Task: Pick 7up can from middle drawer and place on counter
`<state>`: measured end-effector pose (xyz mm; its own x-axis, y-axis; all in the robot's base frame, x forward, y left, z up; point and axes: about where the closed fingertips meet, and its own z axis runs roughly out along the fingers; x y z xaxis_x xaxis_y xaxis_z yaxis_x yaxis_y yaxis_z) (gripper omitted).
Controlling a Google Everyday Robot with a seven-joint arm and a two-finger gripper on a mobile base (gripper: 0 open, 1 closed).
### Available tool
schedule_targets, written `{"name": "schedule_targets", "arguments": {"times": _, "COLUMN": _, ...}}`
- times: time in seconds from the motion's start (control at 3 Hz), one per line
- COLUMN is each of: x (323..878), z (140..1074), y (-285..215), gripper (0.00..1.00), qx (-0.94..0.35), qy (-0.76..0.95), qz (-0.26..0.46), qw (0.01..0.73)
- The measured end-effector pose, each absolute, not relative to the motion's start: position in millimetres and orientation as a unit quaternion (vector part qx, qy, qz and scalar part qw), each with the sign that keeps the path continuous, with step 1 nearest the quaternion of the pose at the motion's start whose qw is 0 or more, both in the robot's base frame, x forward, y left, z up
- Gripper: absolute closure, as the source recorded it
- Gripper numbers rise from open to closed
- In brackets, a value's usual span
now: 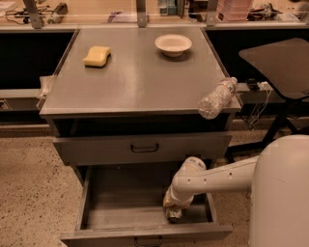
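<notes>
Lower right corner: white robot body (282,193), rounded, cut off by the edge of the view.

Centre: grey metal cabinet, topped by the counter (135,82), broad, flat and brushed, with a thin rim. Behind it, a cluttered workbench (96,14) across the top of the view.

Below the counter: upper drawer (96,149), pushed in, dark handle (144,148) at mid-front. Beneath that: middle drawer (120,202), pulled well out, plain grey floor exposed, front handle just visible at the bottom edge.

Right of the cabinet: dark tabletop (280,62) on a black stand, apart from the counter.

From the robot body leftward: white arm (217,176), bent at a rounded joint and turned down into the right part of the middle drawer.

On the counter's right front corner: clear plastic water bottle (217,99), lying tilted, its base overhanging the edge. Toward the back, right of centre: shallow white bowl (173,45), upright. Back left: yellow sponge (97,56), lying flat, well apart from the bowl.

Inside the middle drawer, near its front right: gripper (172,208), pointing down, low over the drawer floor. Opening of the gripper: cannot be told from this view.

At the gripper's tip: 7up can (174,214), seen only as a small pale, shiny shape, inside the middle drawer close to the front panel. Held or merely touched: cannot be told.
</notes>
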<state>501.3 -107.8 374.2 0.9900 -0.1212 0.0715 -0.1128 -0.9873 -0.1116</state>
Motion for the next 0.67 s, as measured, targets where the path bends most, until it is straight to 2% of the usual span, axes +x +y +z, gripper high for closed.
{"name": "schedule_targets", "arguments": {"times": 0.33, "x": 498, "z": 373, "y": -101, "gripper": 0.67, "qx": -0.996, "qy": 0.055, "qz": -0.032, "qw": 0.059}}
{"name": "schedule_targets", "arguments": {"times": 0.67, "x": 493, "z": 388, "y": -84, "gripper": 0.73, "qx": -0.996, "qy": 0.044, "qz": -0.031, "qw": 0.076}}
